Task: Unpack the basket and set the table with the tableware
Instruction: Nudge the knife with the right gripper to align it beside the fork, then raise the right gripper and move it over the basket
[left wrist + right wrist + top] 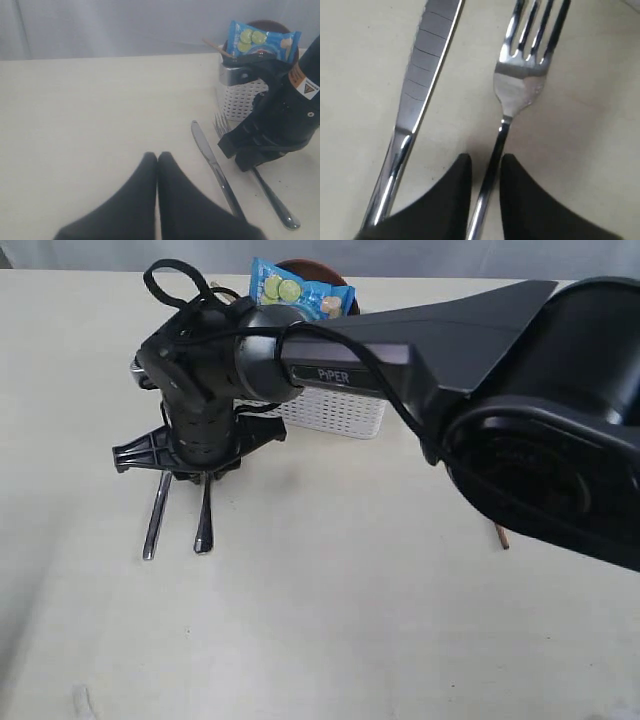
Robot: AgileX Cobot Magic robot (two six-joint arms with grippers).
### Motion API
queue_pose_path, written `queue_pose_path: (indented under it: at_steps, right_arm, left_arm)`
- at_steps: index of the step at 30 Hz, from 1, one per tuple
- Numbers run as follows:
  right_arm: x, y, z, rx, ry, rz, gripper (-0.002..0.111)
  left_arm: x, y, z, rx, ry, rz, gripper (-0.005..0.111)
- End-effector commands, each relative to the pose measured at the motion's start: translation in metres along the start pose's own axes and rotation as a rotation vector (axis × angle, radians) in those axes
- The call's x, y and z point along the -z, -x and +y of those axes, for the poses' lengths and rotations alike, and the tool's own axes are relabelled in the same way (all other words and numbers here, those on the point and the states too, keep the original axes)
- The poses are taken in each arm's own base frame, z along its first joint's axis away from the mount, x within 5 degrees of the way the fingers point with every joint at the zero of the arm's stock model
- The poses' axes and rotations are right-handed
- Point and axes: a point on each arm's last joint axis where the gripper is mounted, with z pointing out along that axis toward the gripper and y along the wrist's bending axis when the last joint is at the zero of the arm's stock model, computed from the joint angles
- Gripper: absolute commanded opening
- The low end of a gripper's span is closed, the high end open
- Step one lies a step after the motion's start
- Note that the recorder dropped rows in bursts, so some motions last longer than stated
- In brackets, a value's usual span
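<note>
Right pincer (pixel 485 160) stood parted astride fork (pixel 517 90) handle | fork and knife (pixel 422 75) lay parallel on table (pixel 350 590) near basket (pixel 340 412) | left pincer (pixel 156 155) was closed, empty.

knife (pixel 212 159): steel, flat on desk (pixel 100 110) | fork (pixel 272 197): steel, flat just beside knife, roughly parallel, tines toward basket (pixel 240 97) | basket: white lattice, upright, near fork tines, brown plate (pixel 267 23) standing inside | desk: plain cream-white, matte

right arm (pixel 334 374) reads "piper"; warning triangle sticker (pixel 306 86) on it.
</note>
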Motion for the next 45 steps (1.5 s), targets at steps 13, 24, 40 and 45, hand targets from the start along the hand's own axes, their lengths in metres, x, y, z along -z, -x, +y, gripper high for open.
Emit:
queue_pose_path:
  at_steps: [13,24,40,45]
  right_arm:
    - [-0.008,-0.012,0.005,-0.163,-0.036,0.059,0.000]
    - [-0.006,-0.022,0.019,-0.226,-0.052,0.038,0.000]
    - [-0.005,-0.021,0.019,-0.231,-0.080,-0.003,0.000]
    - [-0.005,-0.021,0.019,-0.216,-0.080,-0.002,0.003]
  left_arm:
    - [0.000,0.000,0.000,-0.005,-0.003,-0.010,0.000]
    - [0.000,0.000,0.000,-0.005,-0.003,-0.010,0.000]
    - [0.000,0.000,0.000,-0.005,-0.003,-0.010,0.000]
    - [0.000,0.000,0.000,-0.005,-0.003,-0.010,0.000]
